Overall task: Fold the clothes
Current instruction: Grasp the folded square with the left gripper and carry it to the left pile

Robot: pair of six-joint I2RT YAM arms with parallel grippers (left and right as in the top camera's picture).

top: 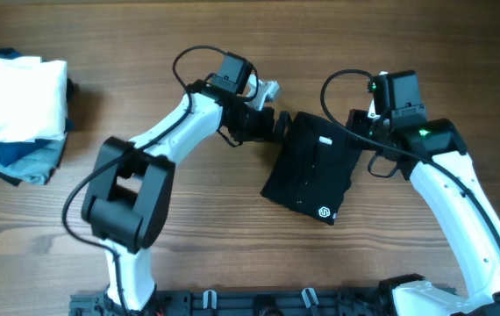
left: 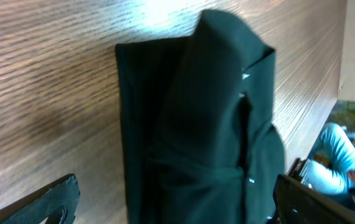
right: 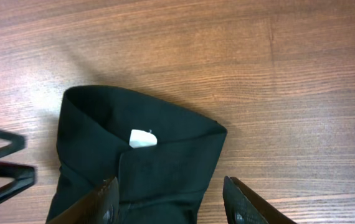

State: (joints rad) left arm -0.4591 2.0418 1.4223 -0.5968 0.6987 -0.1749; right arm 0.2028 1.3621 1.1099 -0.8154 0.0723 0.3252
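Observation:
The black garment [top: 313, 167] lies folded into a compact rectangle on the wood table, with a small white round logo near its front corner and a white label near its far edge. My left gripper [top: 278, 123] is open at the garment's far-left edge; in the left wrist view the garment [left: 196, 130] lies between its spread fingers [left: 177, 205]. My right gripper [top: 364, 132] is open above the garment's far-right edge. In the right wrist view the garment [right: 140, 162] with its white label shows between the spread fingers [right: 171, 202], which hover well above it.
A white folded cloth [top: 17, 98] sits on blue folded garments [top: 22, 160] at the far left of the table. Black cables loop above both arms. The arm bases stand along the front edge.

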